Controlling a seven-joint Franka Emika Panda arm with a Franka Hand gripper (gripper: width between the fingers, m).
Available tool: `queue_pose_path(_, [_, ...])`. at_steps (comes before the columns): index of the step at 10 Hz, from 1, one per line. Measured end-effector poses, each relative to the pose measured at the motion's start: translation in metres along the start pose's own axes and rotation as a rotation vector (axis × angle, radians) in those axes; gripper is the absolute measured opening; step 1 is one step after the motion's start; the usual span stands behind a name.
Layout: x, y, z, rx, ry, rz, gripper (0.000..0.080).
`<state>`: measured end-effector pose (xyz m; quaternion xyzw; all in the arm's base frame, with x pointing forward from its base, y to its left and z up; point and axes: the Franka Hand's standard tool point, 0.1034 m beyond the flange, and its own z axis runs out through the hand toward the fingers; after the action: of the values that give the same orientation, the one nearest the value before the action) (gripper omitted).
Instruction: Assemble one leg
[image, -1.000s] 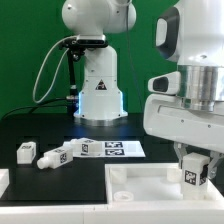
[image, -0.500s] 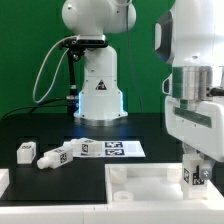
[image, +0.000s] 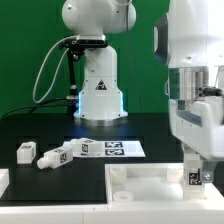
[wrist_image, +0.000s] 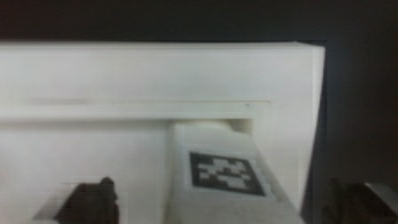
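A leg (image: 195, 178), a small white block with a marker tag, stands upright in the corner of the large white panel (image: 145, 182) at the exterior view's right. My gripper (image: 199, 172) is down around it. In the wrist view the leg (wrist_image: 222, 168) rises between my dark fingers (wrist_image: 89, 202), with a gap showing on at least one side, so the gripper (wrist_image: 228, 206) looks open. Two more legs (image: 27, 152) (image: 55, 155) lie on the black table at the exterior view's left.
The marker board (image: 108, 149) lies flat on the table behind the panel. The arm's white base (image: 98, 90) with cables stands at the back. A white rim piece (image: 4, 180) shows at the left edge.
My hand has turned about its vertical axis over the leg. The leg's tag has turned along with my hand, and the leg has stayed in the panel's corner.
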<state>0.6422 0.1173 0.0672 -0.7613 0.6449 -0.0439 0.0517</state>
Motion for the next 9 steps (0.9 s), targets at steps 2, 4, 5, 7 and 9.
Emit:
queue_pose_path(2, [-0.0037,-0.0024,-0.0018,0.013,0.000,-0.340,0.0624])
queue_pose_path(4, [-0.0011,-0.0001,-0.0002,0.023,0.008,-0.461,0.0648])
queue_pose_path(5, [-0.0006,-0.0002,-0.0001,0.023,0.011,-0.524,0.0648])
queue_pose_path(7, [0.0012,-0.0002,0.0000,0.017,0.020,-0.702,0.0649])
queue_pose_path(9, [0.0040,-0.0039,-0.0021,0.004,0.041,-1.078,0.0649])
